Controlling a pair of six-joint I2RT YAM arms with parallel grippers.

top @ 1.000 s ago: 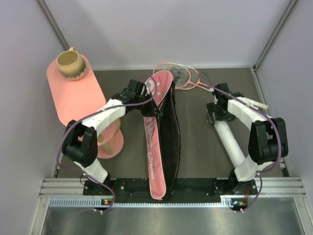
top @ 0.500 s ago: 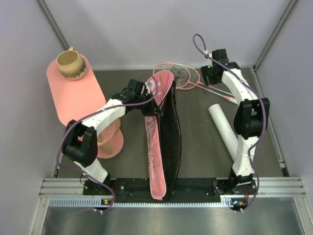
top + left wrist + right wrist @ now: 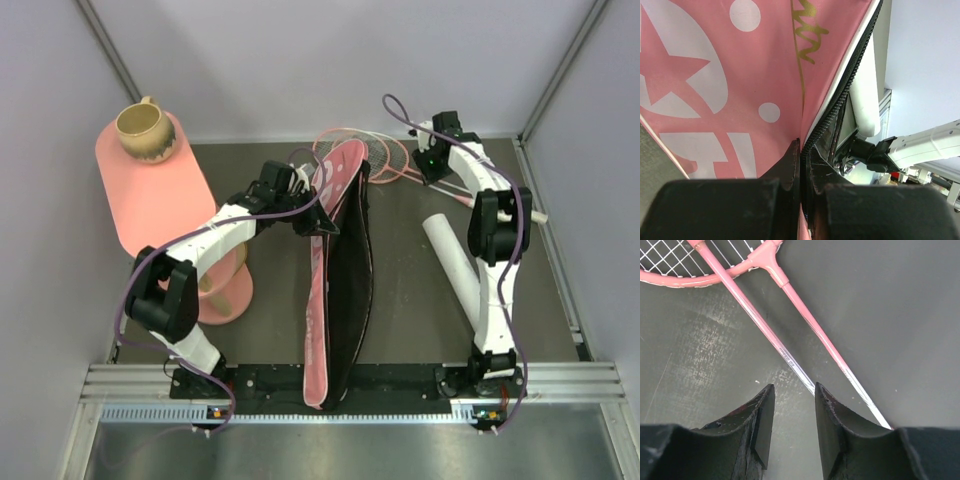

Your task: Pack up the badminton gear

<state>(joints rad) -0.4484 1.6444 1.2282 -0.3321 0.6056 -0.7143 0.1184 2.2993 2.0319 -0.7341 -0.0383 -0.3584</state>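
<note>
The long pink bag (image 3: 332,300) lies lengthwise mid-table, its upper flap raised on edge with the black inside showing. My left gripper (image 3: 303,222) is shut on the flap's zipper edge (image 3: 815,135); the left wrist view shows the pink printed cloth (image 3: 740,75) close up. Two pink rackets (image 3: 380,155) lie crossed at the back. My right gripper (image 3: 428,166) hangs low over their shafts, jaws partly apart (image 3: 794,386), gripping nothing. One shaft (image 3: 765,335) runs to the gap and under the right finger; the other shaft (image 3: 825,345) passes to the right. The white tube (image 3: 455,265) lies at the right.
A pink oval table (image 3: 150,200) with a tan mug (image 3: 145,130) stands at the left. Grey walls close in the back and both sides. The right arm's links (image 3: 495,220) stretch over the tube's near end.
My right arm swung from the tube to the back, onto the racket shafts, and its jaws narrowed. The left gripper raised the bag's flap more upright.
</note>
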